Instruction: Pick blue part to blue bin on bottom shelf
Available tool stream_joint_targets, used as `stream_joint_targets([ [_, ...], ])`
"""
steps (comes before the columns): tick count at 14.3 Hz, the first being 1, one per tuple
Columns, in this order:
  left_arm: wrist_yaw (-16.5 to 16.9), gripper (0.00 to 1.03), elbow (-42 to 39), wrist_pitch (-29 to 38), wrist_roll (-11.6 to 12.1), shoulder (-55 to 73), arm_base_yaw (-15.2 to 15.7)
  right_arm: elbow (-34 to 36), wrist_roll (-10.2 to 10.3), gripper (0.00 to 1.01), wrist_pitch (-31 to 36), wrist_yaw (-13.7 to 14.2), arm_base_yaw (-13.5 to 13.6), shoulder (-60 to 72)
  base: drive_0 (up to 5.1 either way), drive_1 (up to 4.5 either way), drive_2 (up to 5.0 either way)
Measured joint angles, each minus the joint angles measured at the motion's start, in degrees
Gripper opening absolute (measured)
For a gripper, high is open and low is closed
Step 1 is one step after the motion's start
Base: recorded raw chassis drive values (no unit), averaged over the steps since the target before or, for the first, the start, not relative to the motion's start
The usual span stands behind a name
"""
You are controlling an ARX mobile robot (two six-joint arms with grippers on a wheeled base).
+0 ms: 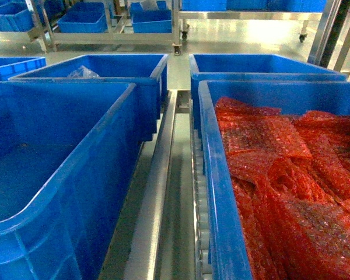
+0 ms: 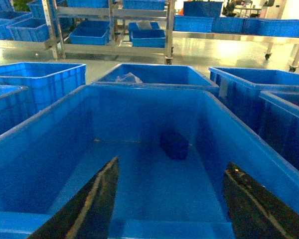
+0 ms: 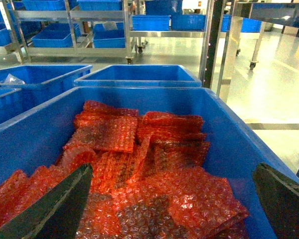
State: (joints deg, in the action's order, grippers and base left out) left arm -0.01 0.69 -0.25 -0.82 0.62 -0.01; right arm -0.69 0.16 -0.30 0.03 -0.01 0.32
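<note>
Left wrist view showed you the blue part point(image 2: 174, 144) lying on the floor of the near-left bin point(image 2: 154, 92), close to its far wall. Your left end effector point(image 2: 172, 199) hung open above it, empty. Blue on blue, it could easily be misjudged, and that far wall crowded a finger. Your right end effector point(image 3: 172, 201) was open over red bubble wrap point(image 3: 154, 184).

Black tapered jaws, scuffed (pale wear streaks), broad wedge shapes, right wrist only
</note>
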Motion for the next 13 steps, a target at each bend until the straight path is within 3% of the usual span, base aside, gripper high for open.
stream_joint_targets([
  [2,0.00,0.97,0.00,-0.02,0.07,0.00,0.00,0.00,-0.02,0.98,0.00,-0.02,0.00,0.00,0.0,0.00,0.0],
  [13,0.00,0.98,0.00,0.00,0.07,0.00,0.00,0.00,0.00,0.98,0.00,0.00,0.00,0.00,0.0,0.00,0.0],
])
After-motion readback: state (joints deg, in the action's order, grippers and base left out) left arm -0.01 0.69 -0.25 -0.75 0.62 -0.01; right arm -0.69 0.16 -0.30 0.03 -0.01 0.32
